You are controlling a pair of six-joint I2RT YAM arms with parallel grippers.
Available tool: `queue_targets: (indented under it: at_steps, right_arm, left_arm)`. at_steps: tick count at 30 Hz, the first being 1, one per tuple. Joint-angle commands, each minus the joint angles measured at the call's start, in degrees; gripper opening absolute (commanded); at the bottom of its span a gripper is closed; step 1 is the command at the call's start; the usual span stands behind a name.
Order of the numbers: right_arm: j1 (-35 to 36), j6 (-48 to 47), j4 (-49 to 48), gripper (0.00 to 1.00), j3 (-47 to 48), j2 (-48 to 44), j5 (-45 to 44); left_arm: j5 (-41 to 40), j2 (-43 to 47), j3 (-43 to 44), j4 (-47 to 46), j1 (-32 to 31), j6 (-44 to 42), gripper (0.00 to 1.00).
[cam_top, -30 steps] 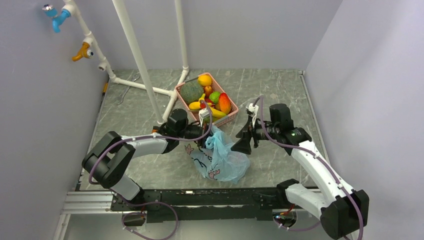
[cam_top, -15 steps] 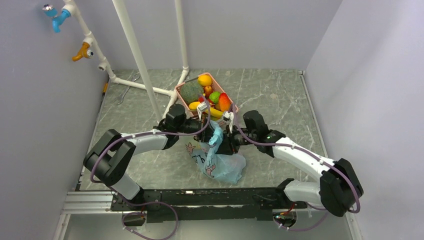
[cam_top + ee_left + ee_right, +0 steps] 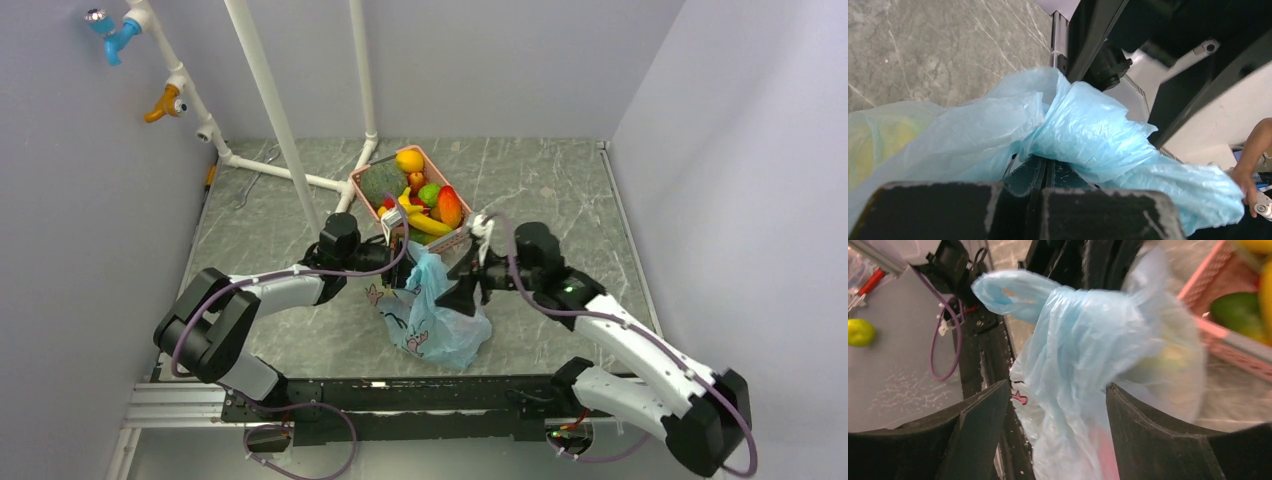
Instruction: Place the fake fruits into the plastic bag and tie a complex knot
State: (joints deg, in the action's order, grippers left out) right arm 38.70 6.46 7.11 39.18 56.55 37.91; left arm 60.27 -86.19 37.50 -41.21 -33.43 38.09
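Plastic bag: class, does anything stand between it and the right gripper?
Nothing visible does. The right gripper stands open astride the bunched top of the plastic bag, with only bag plastic in the gap. The left gripper pinches that plastic from the far side, out of the way.

Fig. The grey-green marbled table [image 3: 560, 190] in front of me, from above. At its centre-back the pink basket [image 3: 447, 178] sits flat on the surface. Just nearer to me, the light-blue plastic bag [image 3: 440, 325] rests its crumpled lower part on the stone, close to the basket's near corner. The white pipe frame [image 3: 285, 172] stands on the back left area. My arm bases are bolted to the black rail [image 3: 400, 395] along the near edge.
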Motion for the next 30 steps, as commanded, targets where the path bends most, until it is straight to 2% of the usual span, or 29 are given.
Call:
queue_targets:
  at_steps: [1,3,5,7,9,11,16,18,26,30]
  right_arm:
    - [-9.6,-8.0,11.0,0.72,6.7,-4.7,8.2]
    - [-15.0,-8.9,13.6,0.66,7.4,-4.9,11.4]
    - [-18.4,-8.6,13.2,0.54,6.5,-4.5,12.3]
    - [-19.2,-8.7,11.8,0.42,5.3,-2.3,12.4]
    - [-19.0,-8.9,10.3,0.38,4.5,0.4,14.0]
    - [-18.4,-7.6,7.1,0.43,3.8,2.8,15.7]
    - [-11.4,-3.2,0.0,0.72,3.7,7.3,13.8]
    - [-8.6,-0.8,-3.6,0.79,3.7,8.8,12.1]
    - [-0.6,5.6,-12.6,0.86,6.4,14.7,1.4]
    - [0.5,5.8,-11.6,0.87,8.9,14.9,0.4]
  left_arm:
    - [-0.6,0.7,-0.6,-0.9,-0.1,-1.0,0.00]
    - [-0.5,0.3,-0.4,-1.0,-0.3,-0.9,0.00]
    - [-0.4,-0.1,-0.1,-1.2,-0.5,-0.6,0.00]
    - [-0.1,-0.6,0.0,-2.3,-0.7,0.2,0.00]
    - [0.2,-0.8,0.2,-2.6,-1.1,0.6,0.00]
    - [0.5,-0.7,0.7,-1.4,-1.7,-0.3,0.00]
    - [0.0,-1.9,1.1,-2.9,-3.0,0.7,0.00]
    - [0.0,-2.8,1.8,-3.1,-3.4,0.8,0.00]
    - [1.3,-5.3,3.3,-6.9,-4.5,3.6,0.00]
    - [1.3,-5.0,2.4,-6.6,-4.5,3.6,0.00]
